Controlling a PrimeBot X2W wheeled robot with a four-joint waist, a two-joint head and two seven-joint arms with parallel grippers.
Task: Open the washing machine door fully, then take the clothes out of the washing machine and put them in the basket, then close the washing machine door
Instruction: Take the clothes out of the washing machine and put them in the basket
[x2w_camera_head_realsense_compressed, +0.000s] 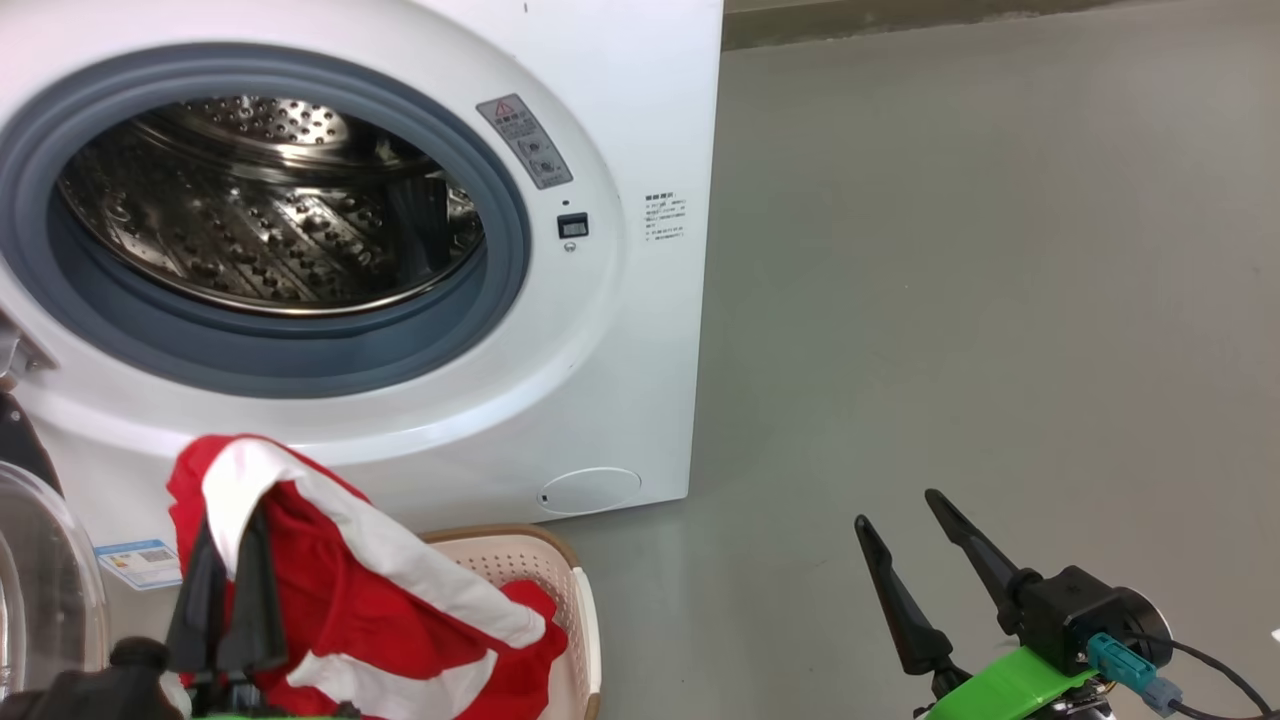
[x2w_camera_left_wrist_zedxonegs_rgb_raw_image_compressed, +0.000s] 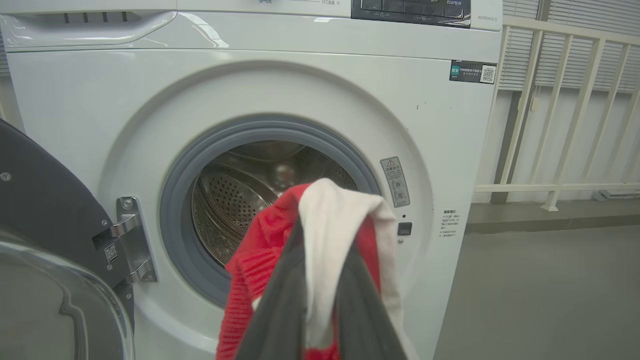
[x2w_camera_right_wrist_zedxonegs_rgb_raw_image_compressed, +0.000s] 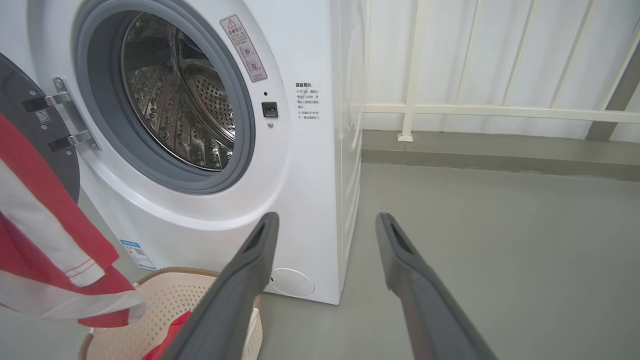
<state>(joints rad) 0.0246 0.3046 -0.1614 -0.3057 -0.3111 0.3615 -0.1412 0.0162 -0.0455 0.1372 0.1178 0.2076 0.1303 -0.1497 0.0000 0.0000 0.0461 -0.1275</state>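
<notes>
The washing machine (x2w_camera_head_realsense_compressed: 620, 120) stands with its steel drum (x2w_camera_head_realsense_compressed: 270, 230) exposed. The washing machine door (x2w_camera_left_wrist_zedxonegs_rgb_raw_image_compressed: 45, 210) is swung open to the left, its glass bowl (x2w_camera_head_realsense_compressed: 40, 590) at the lower left. My left gripper (x2w_camera_head_realsense_compressed: 232, 540) is shut on red clothes with white stripes (x2w_camera_head_realsense_compressed: 370, 590), draped over its fingers (x2w_camera_left_wrist_zedxonegs_rgb_raw_image_compressed: 280, 310). The garment hangs above the cream basket (x2w_camera_head_realsense_compressed: 575, 590) on the floor in front of the machine, its lower end reaching the basket. A bit of red cloth (x2w_camera_right_wrist_zedxonegs_rgb_raw_image_compressed: 170, 330) lies inside the basket (x2w_camera_right_wrist_zedxonegs_rgb_raw_image_compressed: 165, 300). My right gripper (x2w_camera_head_realsense_compressed: 896, 507) is open and empty, off to the right.
Bare grey floor (x2w_camera_head_realsense_compressed: 1000, 300) spreads to the right of the machine. A white railing (x2w_camera_right_wrist_zedxonegs_rgb_raw_image_compressed: 500, 110) and a wall close the space behind it. A round white flap (x2w_camera_head_realsense_compressed: 590, 490) sits low on the machine's front.
</notes>
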